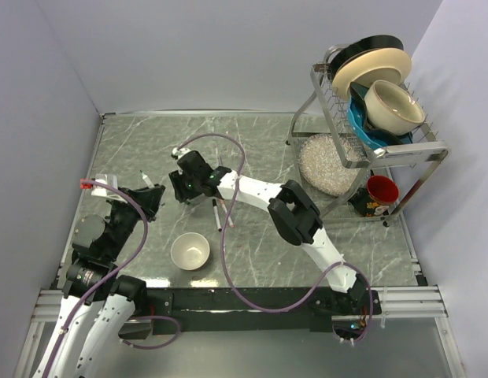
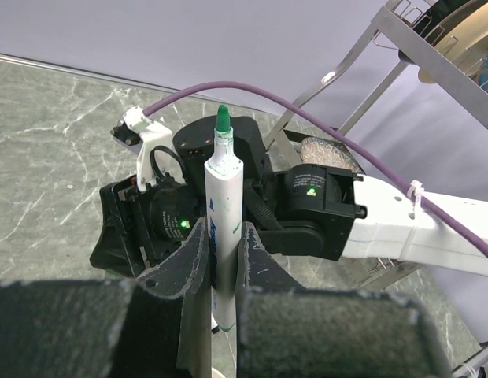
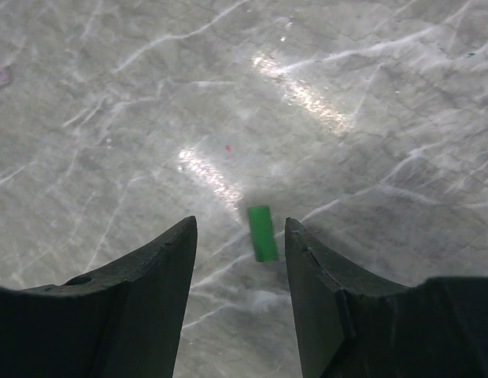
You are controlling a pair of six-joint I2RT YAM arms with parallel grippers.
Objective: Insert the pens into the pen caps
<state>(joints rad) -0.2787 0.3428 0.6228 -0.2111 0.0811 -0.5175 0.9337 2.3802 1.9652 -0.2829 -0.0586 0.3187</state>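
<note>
Left hand (image 2: 224, 230) clamped on green-tipped pen (image 2: 223, 189), tip up. Right hand (image 3: 240, 226) spread wide over green cap (image 3: 262, 233), which lies flat on surface (image 3: 346, 142), nearer one finger. Centre, lower, pinch across cap's width, leave open end free for pen.

No text, brand name or number can be read in any of the three views. Some small blue-green print is seen on the white barrel of the pen (image 2: 224, 189), which is found well to the left of the dish rack (image 1: 401, 155), but the marks are too small and too blurred for letters to be made out. A dark printed design is seen on the red cup (image 1: 382, 189) that is placed just under the dish rack at its front. It is shown too small there, and no word can be recognised on it.
</note>
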